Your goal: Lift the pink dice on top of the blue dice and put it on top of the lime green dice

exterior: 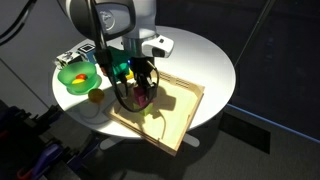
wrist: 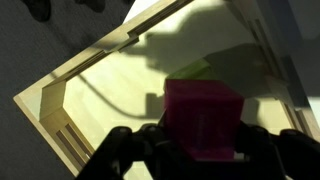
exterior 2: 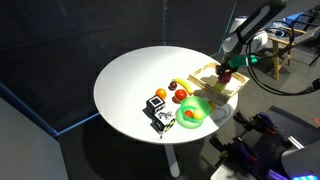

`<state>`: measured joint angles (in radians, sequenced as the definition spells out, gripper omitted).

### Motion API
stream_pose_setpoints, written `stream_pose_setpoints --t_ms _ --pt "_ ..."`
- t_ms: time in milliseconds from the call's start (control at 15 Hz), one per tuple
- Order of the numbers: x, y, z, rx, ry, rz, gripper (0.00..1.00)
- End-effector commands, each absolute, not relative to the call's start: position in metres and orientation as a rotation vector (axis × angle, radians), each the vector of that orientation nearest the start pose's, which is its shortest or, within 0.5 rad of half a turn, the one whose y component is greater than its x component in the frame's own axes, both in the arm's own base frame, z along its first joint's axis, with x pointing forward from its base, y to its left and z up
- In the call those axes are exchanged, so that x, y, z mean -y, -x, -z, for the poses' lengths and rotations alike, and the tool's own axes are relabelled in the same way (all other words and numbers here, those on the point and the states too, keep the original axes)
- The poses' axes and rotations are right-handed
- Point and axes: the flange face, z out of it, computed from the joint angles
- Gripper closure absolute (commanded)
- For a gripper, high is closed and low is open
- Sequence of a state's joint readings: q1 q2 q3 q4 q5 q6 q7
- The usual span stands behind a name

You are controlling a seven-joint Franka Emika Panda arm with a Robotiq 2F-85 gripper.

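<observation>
In the wrist view my gripper [wrist: 200, 150] is shut on the pink dice [wrist: 205, 115], a magenta cube held between the two dark fingers. Just behind and below it a corner of the lime green dice [wrist: 190, 70] shows on the floor of the wooden tray [wrist: 90, 90]. I cannot tell whether the two cubes touch. In both exterior views the gripper [exterior: 143, 93] [exterior 2: 226, 72] hangs low over the tray [exterior: 175, 125] with the pink dice [exterior: 143, 99] in it. The blue dice is hidden from all views.
A bright green bowl [exterior: 77, 76] [exterior 2: 192, 113] with something orange inside stands beside the tray on the round white table [exterior 2: 130, 80]. Small round fruits [exterior 2: 180, 93] [exterior: 95, 96] and a black-and-white box [exterior 2: 157, 108] lie near it. The tray has raised rims.
</observation>
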<state>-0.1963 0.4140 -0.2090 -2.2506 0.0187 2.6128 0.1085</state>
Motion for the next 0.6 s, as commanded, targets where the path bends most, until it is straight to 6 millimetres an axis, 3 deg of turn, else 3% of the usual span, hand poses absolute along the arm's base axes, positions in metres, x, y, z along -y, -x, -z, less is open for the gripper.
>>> stream_pose_setpoints --t_ms 0,67,133,333,533 --pt "0.2194 -0.4936 -0.1786 -0.798 3.099 -0.082 0.75" --pt "0.2198 -0.4935 -0.178 -0.805 3.098 -0.085 0.25" --pt "0.22 -0.4932 -0.1774 -0.807 3.097 -0.088 0.24" --pt "0.2211 -0.4919 -0.1779 -0.815 3.092 -0.095 0.02" --pt "0.222 -0.4895 -0.1816 -0.831 3.087 -0.102 0.0"
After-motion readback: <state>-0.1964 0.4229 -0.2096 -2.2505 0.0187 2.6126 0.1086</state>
